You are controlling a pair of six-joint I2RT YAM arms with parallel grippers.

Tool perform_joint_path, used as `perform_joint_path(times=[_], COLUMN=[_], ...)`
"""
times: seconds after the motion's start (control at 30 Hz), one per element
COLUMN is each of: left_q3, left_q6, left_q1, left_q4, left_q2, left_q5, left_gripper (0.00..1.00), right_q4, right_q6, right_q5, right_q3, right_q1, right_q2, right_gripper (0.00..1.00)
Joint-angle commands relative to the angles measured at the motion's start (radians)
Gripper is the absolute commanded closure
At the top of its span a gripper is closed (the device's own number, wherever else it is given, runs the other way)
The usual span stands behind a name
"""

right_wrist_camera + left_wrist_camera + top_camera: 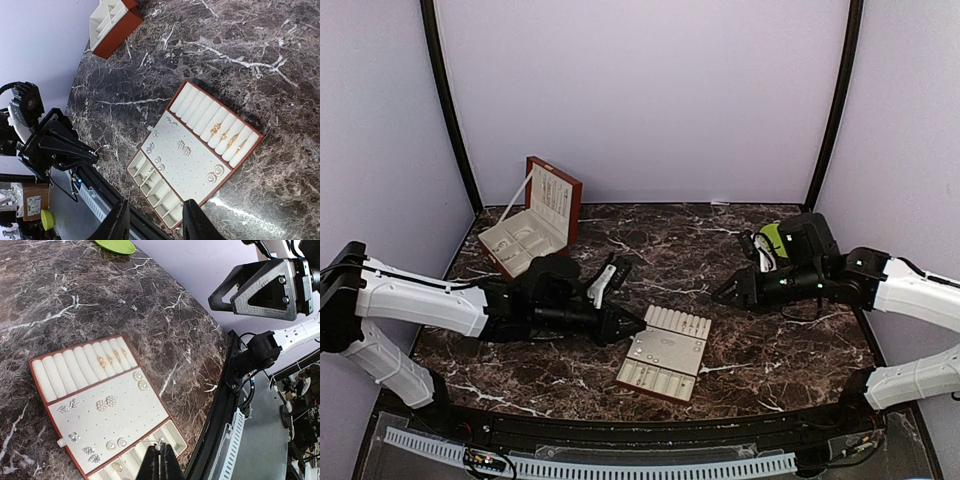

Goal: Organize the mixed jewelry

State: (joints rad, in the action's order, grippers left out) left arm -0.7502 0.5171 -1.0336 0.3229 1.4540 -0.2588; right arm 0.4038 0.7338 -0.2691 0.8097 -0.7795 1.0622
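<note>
1. Tray point(135, 415): near edge of table point(770, 350), between the grippers; cream insert, red-brown rim.
2. Jewelry point(106, 402): laid out on tray. Gold rings are seated in roll slots, pearl studs and silvery pcs on pinhole panel, a few in end compartments. Judged v. light, hard, slippery, easily flicked or lost. Best pinched at fingertips across widest part, approached straight down, min. force.
3. Left gripper point(160, 452): jaws closed, tip over tray's end compartments; whether a pc is nipped cannot be told.
4. Right gripper point(156, 205): jaws partly apart, nothing between; held off tray.
5. Box point(555, 200): far left, lid up.
6. Green dish point(115, 246): far right.
</note>
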Motion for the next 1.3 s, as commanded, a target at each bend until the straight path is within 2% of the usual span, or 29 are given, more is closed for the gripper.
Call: perform_joint_path(times=[0.0, 0.47, 0.67, 0.87, 1.27], left_q3=[0.018, -0.041, -0.063, -0.152, -0.238], left_q6=[0.091, 0.106, 0.075, -0.011, -0.066], left_q1=[0.059, 0.145, 0.214, 0.244, 0.301], left_q4=[-0.019, -0.084, -0.097, -0.199, -0.272], left_q2=[-0.034, 0.088, 0.133, 0.195, 0.302], left_q5=[-0.119, -0.343, -0.453, -0.553, -0.706], left_gripper=[1.0, 1.0, 1.0, 1.0, 1.0], right_q4=[-0.089, -0.121, -0.135, -0.133, -0.127], right_q6=[-0.018, -0.014, -0.026, -0.033, -0.026], right_q5=[0.088, 0.127, 0.141, 0.155, 0.168], right_q3=[-0.039, -0.079, -0.079, -0.086, -0.086], right_q1=[0.005, 0.005, 0.005, 0.005, 0.005], right_q2=[-0.036, -0.041, -0.045, -0.048, -0.039], right_gripper=[0.58, 0.56, 0.52, 0.48, 0.47])
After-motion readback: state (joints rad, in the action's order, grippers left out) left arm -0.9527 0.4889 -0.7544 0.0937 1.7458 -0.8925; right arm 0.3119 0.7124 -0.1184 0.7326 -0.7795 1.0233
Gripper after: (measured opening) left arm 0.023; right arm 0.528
